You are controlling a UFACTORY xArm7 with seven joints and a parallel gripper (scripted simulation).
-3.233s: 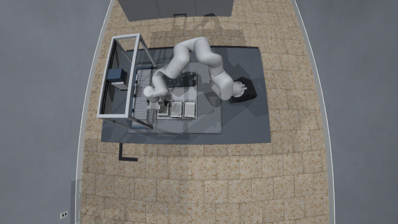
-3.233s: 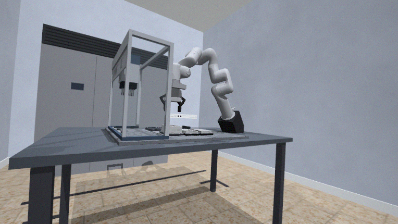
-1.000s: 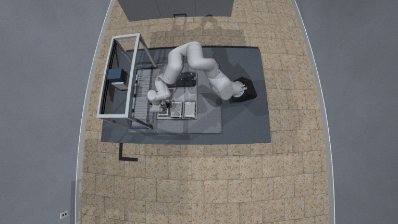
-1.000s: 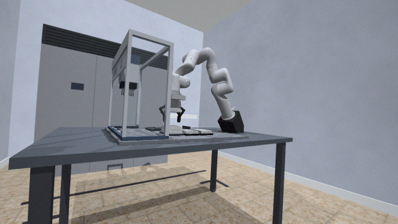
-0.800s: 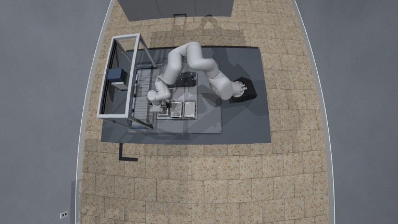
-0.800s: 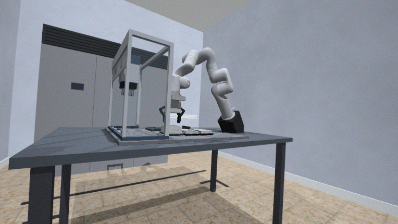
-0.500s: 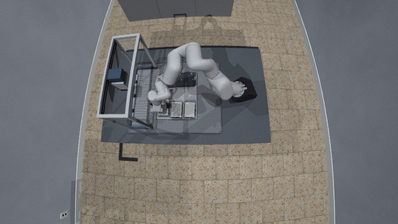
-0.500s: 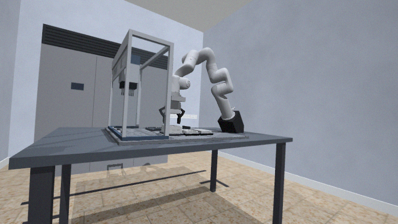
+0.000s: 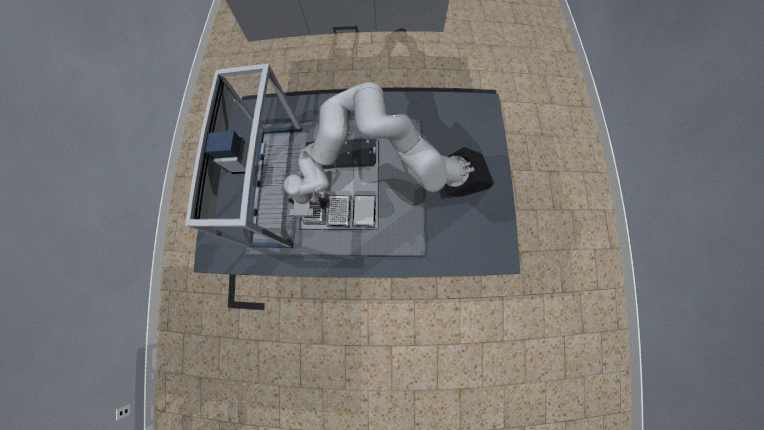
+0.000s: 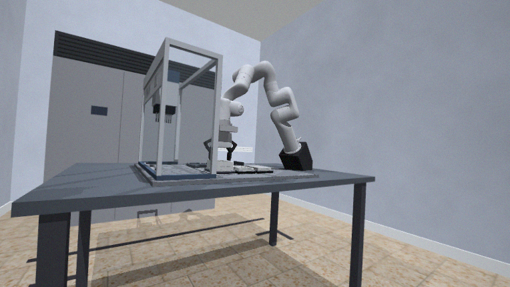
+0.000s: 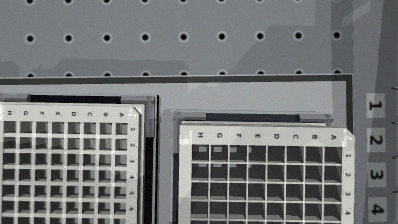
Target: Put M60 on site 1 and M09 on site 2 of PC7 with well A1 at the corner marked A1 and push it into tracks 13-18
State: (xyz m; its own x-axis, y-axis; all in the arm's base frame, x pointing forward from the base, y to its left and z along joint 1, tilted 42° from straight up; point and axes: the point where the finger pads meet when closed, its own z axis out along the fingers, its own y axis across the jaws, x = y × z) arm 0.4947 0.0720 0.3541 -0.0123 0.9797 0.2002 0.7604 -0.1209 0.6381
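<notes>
Looking down from the top, found the hand (image 9: 314, 205) over M09 (image 9: 316, 215), in the nest nearest the rails (image 9: 272, 176), with M06 (image 9: 338, 209) and M60 (image 9: 364, 209) next along the row. Spotted PC7 (image 9: 359, 154) dark on the apron, partly under the arm and well apart from the nests. Could not make out fingers there.

From the exterior, saw the hand (image 10: 219, 147) spread wide and empty, just above M09 (image 10: 223, 165) on the counter (image 10: 107, 185). Lost one finger partly behind a frame post (image 10: 215, 117).

Through the wrist, looked straight down on M09 (image 11: 265, 175) and M06 (image 11: 70, 165), seated close together. Caught no fingers in that view. Read track numbers (image 11: 375, 140) at the right edge. Missed the lower rows of both plates, cut off at the bottom.

Judged three risks from here. Could clip M06 with a finger on the way down, through that narrow gap. Could grip off-centre and tilt M09 on lifting. Could set it on site 2 with A1 at the wrong corner.
</notes>
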